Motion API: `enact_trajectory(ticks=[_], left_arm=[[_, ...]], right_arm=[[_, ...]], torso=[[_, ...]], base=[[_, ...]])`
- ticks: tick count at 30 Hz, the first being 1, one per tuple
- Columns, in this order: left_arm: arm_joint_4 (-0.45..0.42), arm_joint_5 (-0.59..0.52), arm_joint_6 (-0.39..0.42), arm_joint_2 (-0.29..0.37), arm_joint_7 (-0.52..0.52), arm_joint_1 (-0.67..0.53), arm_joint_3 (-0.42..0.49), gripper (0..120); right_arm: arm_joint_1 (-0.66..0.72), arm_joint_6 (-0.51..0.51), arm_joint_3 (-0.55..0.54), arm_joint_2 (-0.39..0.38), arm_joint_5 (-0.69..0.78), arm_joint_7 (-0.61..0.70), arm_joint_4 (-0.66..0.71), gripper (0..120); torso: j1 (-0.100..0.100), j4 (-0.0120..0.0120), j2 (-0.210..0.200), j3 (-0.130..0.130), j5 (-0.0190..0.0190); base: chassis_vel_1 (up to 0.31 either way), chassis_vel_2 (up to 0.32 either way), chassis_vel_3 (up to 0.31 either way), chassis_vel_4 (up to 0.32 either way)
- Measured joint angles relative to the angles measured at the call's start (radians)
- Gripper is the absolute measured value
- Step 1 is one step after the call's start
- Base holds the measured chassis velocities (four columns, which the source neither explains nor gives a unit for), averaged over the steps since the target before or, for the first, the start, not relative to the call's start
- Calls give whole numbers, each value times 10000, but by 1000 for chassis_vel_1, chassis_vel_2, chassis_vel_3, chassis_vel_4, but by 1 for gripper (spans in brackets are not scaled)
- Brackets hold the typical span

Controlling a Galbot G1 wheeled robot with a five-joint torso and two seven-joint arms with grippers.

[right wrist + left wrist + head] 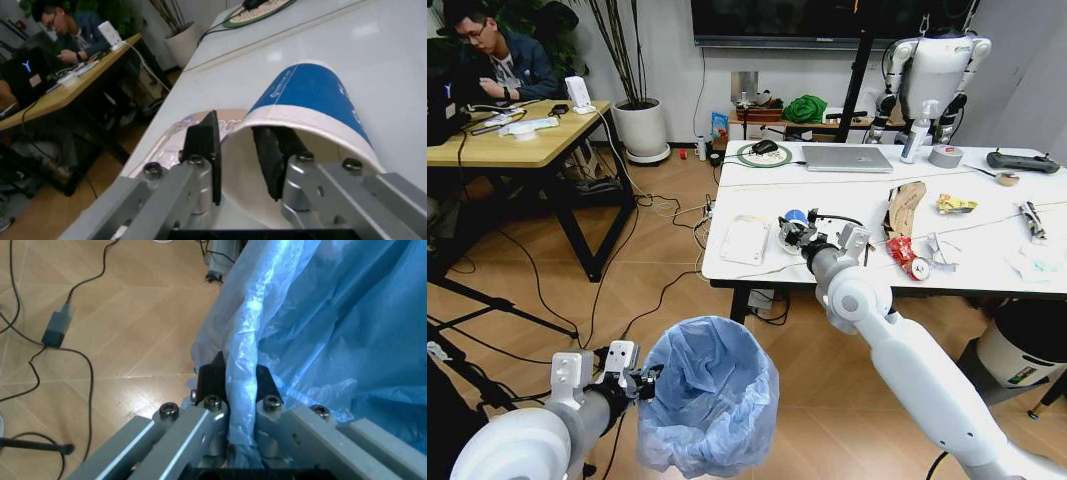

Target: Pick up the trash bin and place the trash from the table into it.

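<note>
The trash bin (709, 398), lined with a crinkly light-blue bag, hangs low in front of the table (727, 268). My left gripper (643, 384) is shut on its near-left rim. In the left wrist view the bag's rim (241, 355) is pinched by the left gripper (237, 384). My right gripper (793, 236) reaches over the table's front-left part. It is closing on the wall of a blue-white paper cup (313, 97), one finger inside and one outside. Other trash lies to its right: brown cardboard (905, 207), a red crushed drink can, a yellow wrapper (954, 204) and tissues (1034, 262).
Clear plastic packaging (746, 240) lies left of the cup. A laptop (847, 158), spray bottle (918, 130) and tape roll (945, 156) stand at the table's back. A larger bin (1024, 350) stands under its right end. A wooden desk (522, 145) and floor cables (652, 300) are to the left.
</note>
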Motion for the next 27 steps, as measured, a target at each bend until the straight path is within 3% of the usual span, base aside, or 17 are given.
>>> enact_trajectory(ticks=[2,4,14,22,27], left_arm=[[0,0,0,-1,0,-6,-3,0],[0,0,0,-12,2,-21,-27,0],[0,-14,0,-40,10,-28,-136,0],[0,-143,0,-136,-27,-102,-236,0],[0,-143,0,-149,-37,-109,-115,0]], right_arm=[[14,0,-21,-11,1,0,-4,11],[48,3,-64,-75,11,-10,-8,0],[-155,20,181,-550,154,-149,462,0],[-1510,174,875,-1503,214,-2019,2517,0],[-3050,70,1758,-2371,458,-3788,4098,0]], torso=[[0,0,0,0,0],[0,0,0,0,0],[1,1,-1,0,1],[-1,0,-1,-2,1],[-3,0,0,-2,0]], base=[[0,0,0,0],[0,0,0,0],[0,0,0,0],[0,0,0,0],[0,0,0,0]])
